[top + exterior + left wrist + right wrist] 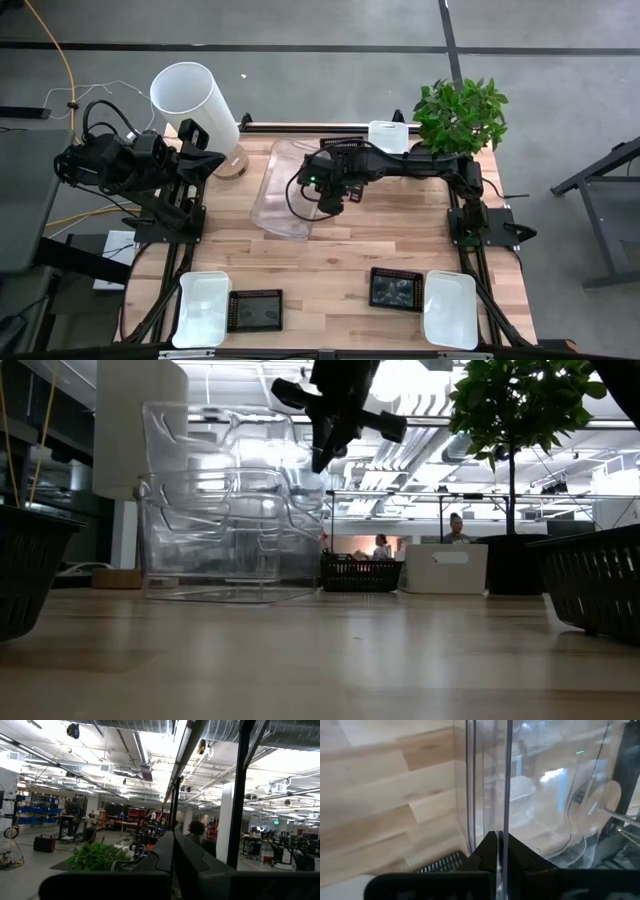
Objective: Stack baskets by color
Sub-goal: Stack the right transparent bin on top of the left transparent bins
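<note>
A clear basket (283,190) (230,530) stands mid-table toward the far side, its bottom on the wood; a second clear one seems nested in it. My right gripper (325,200) (320,460) (498,845) is at its right-hand wall, shut on the rim. White baskets lie at the near left (200,308), near right (450,308) and far edge (388,135). Beside the two near ones lie black baskets (255,310) (395,288). My left gripper (212,157) (173,850) waits at the far left, shut, pointing up into the room. My right gripper pinches the clear basket's thin rim (489,822) on its right-hand wall between the two fingers. The fingers slant down from above, from the table's right. The rim runs straight into the seam between them. The basket's bottom (220,595) stays on the table.
A tall white cylinder (195,100) stands at the far left by the left arm. A potted green plant (460,115) is at the far right corner. Another black basket (360,572) sits at the far edge next to the white one. Bare wood lies in the middle.
</note>
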